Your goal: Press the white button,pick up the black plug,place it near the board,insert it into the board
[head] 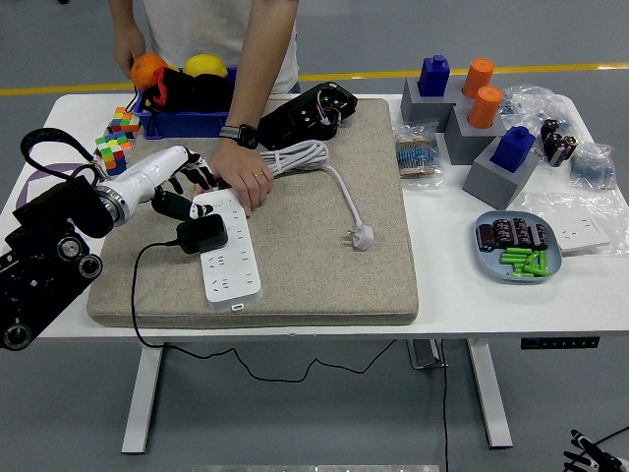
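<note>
The white power board [232, 261] lies on the grey mat [324, 265], its small white button [237, 307] at the near end. The black plug [201, 234] sits on the board's left side, its black cable [138, 285] trailing off the mat's near edge. My left hand [182, 195] hovers just up and left of the plug, fingers open and holding nothing. A person's hand [241, 182] presses on the board's far end. My right hand is just in view at the bottom right.
A white cable with its plug [362, 236] lies across the mat. A black device [310, 113] sits at the mat's far edge. A blue bin [187, 120] and colour cubes [116, 138] are at the far left. Grey stands [501, 167] and a blue plate [519, 251] are on the right.
</note>
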